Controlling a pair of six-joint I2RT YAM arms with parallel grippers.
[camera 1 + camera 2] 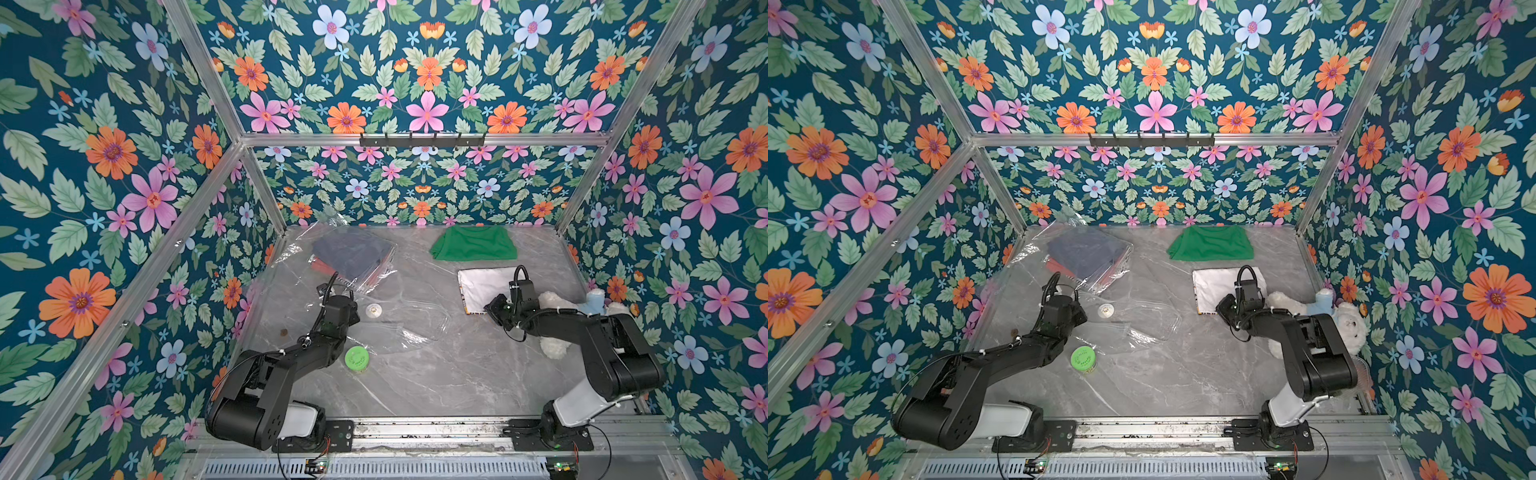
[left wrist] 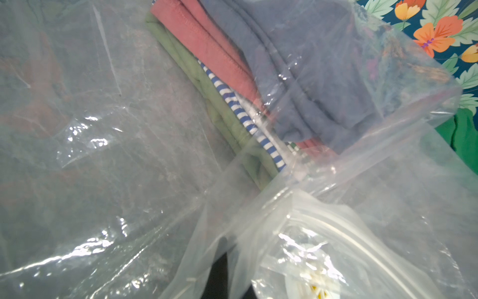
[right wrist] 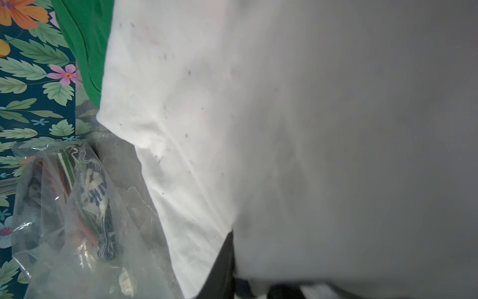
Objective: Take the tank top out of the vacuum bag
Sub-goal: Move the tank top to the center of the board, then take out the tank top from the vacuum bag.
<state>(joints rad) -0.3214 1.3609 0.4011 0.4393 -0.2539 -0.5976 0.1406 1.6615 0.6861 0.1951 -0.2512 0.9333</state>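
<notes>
My left gripper (image 1: 352,311) is pinched tight on a bunched fold of the vacuum bag (image 2: 103,155) beside its round white valve (image 1: 373,309) (the film crowds right up to my wrist). The bag is clear, glossy and creased, and sprawls over the left half of the table (image 1: 415,374), with folded clothes (image 2: 310,77) in navy, red, olive and stripes at its far end. My right gripper (image 1: 494,309) sits at the near corner of a white cloth (image 1: 482,284), well apart from the bag; it stands slightly open; whether it is closing I cannot tell.
</notes>
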